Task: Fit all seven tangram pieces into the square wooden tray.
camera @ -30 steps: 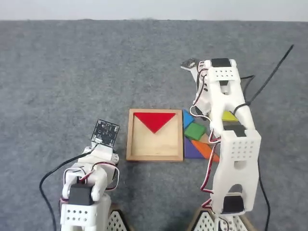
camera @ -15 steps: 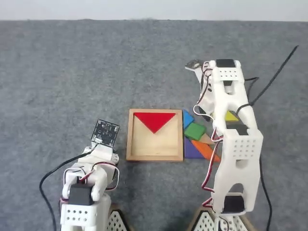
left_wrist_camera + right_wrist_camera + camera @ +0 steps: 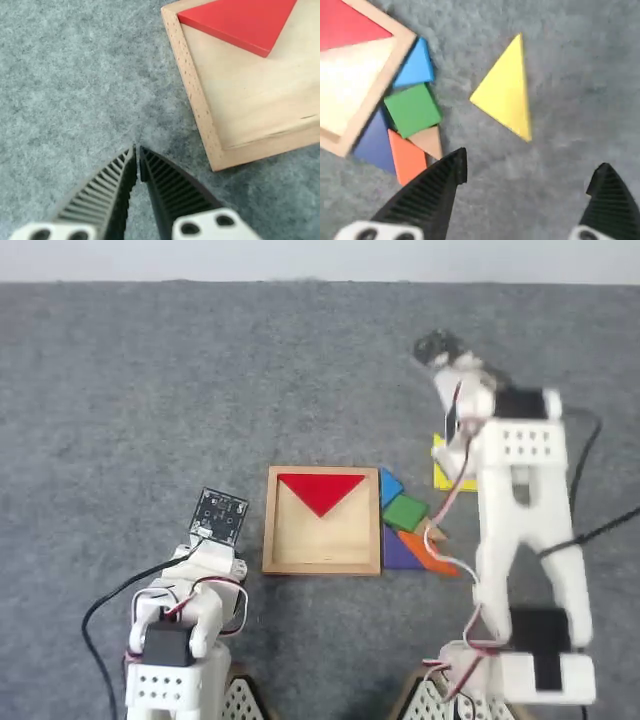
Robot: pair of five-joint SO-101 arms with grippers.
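The square wooden tray (image 3: 322,564) lies mid-table with a red triangle (image 3: 320,490) set in its far side. Just right of it cluster a blue triangle (image 3: 390,485), a green square (image 3: 406,511), a dark blue piece (image 3: 396,554), an orange piece (image 3: 424,549) and a tan triangle (image 3: 436,530). A yellow triangle (image 3: 507,92) lies apart, farther right. My right gripper (image 3: 530,175) hangs open above the carpet near the yellow triangle and holds nothing. Shut and empty, my left gripper (image 3: 137,150) points at the carpet off the tray's (image 3: 192,95) near left corner.
Grey carpet covers the whole table. The right arm (image 3: 515,500) stands over the area right of the pieces and hides part of the yellow triangle (image 3: 440,465). The left arm (image 3: 190,610) sits near the front edge, with wide bare carpet to the far left.
The right arm has swung to the right and turned, away from above the loose pieces, and the yellow triangle now shows at its left. The left arm has not moved.
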